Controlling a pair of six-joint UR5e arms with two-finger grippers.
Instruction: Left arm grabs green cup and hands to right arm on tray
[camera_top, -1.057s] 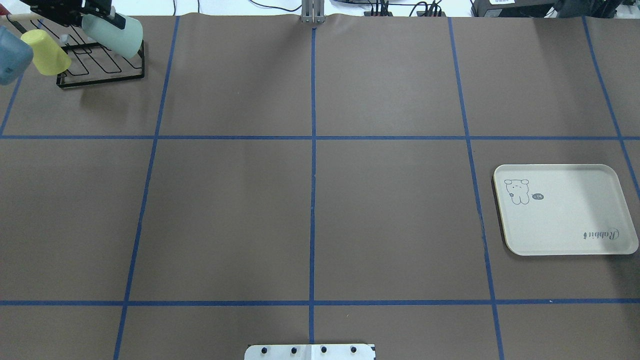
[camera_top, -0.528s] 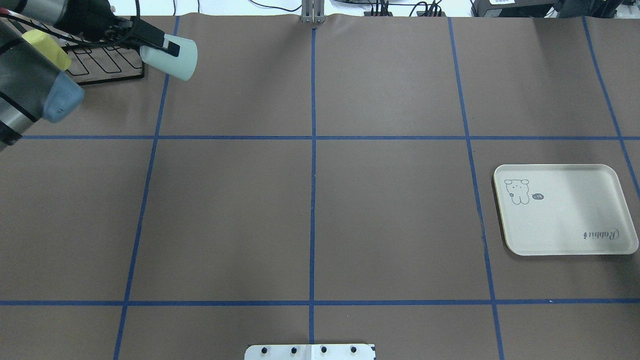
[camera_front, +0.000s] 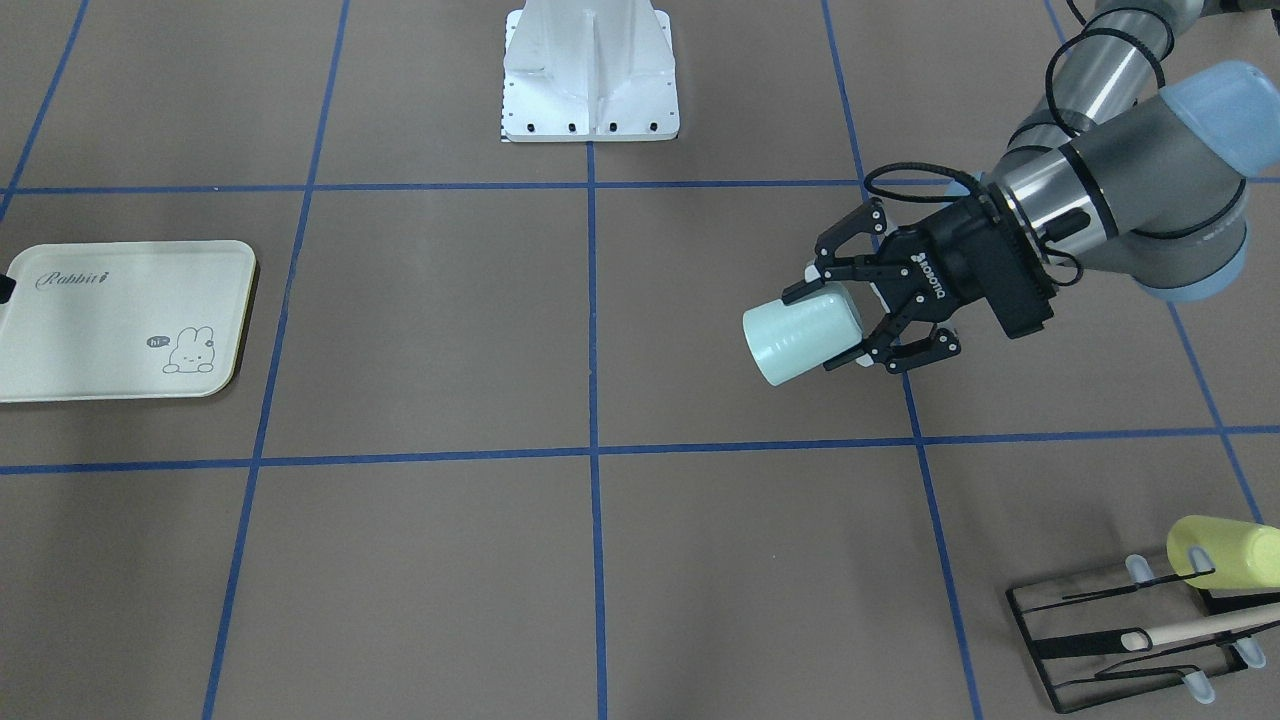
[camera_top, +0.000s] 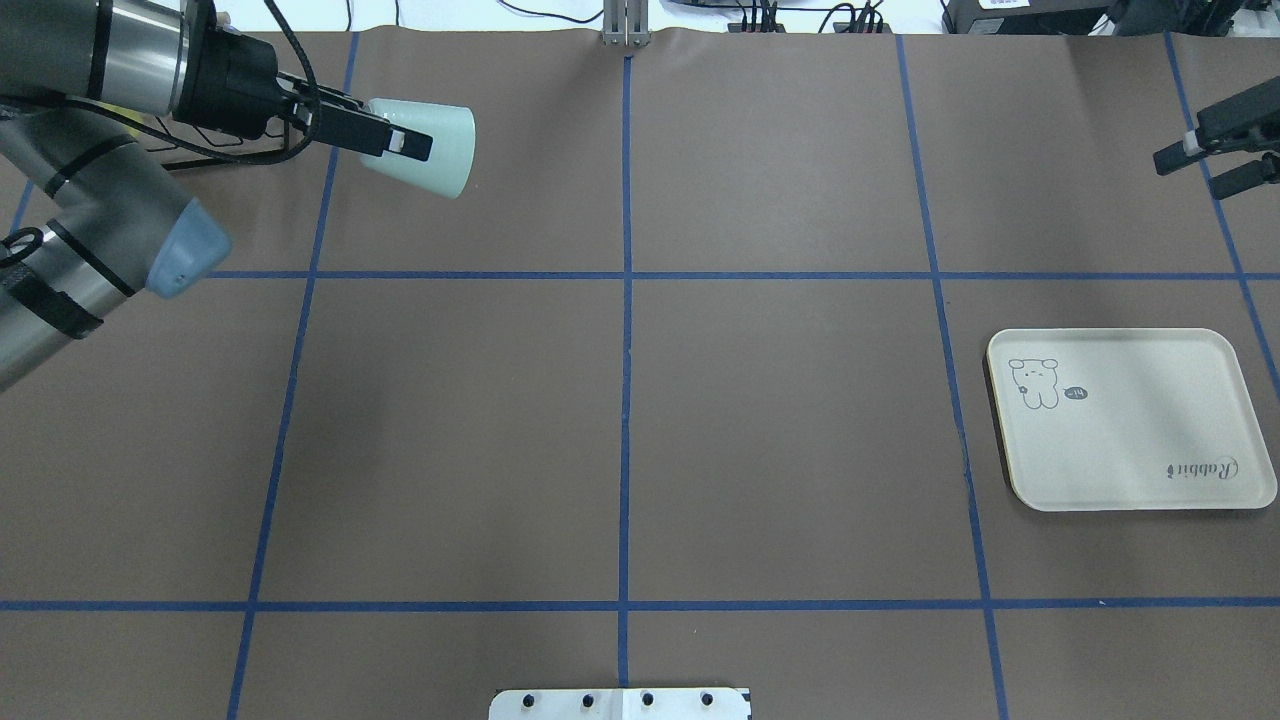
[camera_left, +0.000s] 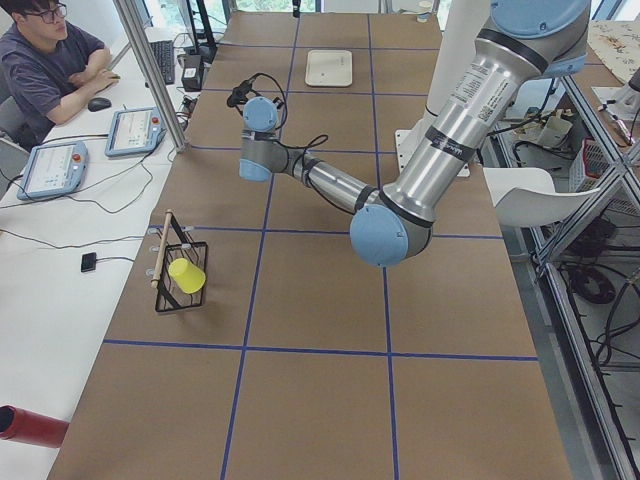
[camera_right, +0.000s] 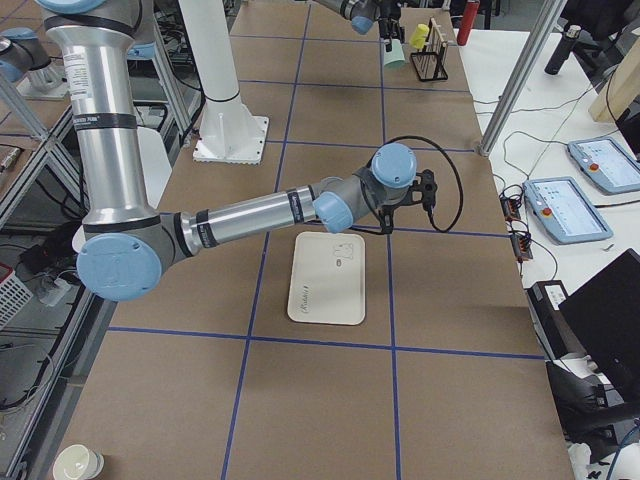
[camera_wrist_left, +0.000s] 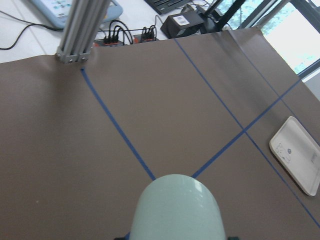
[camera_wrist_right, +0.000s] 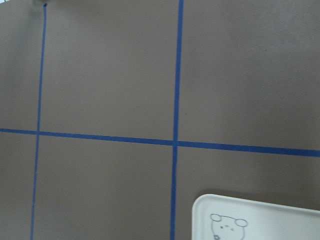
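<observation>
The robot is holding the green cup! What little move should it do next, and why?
Probably swing the left gripper sideways toward the right gripper. It is shut on the green cup, held on its side above the table, while the right gripper sits open, far across on the tray's side.

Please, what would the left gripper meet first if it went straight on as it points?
Probably the bare table: the left gripper, holding the green cup, tilts down towards its middle; nothing else lies ahead, though depth is unclear.
</observation>
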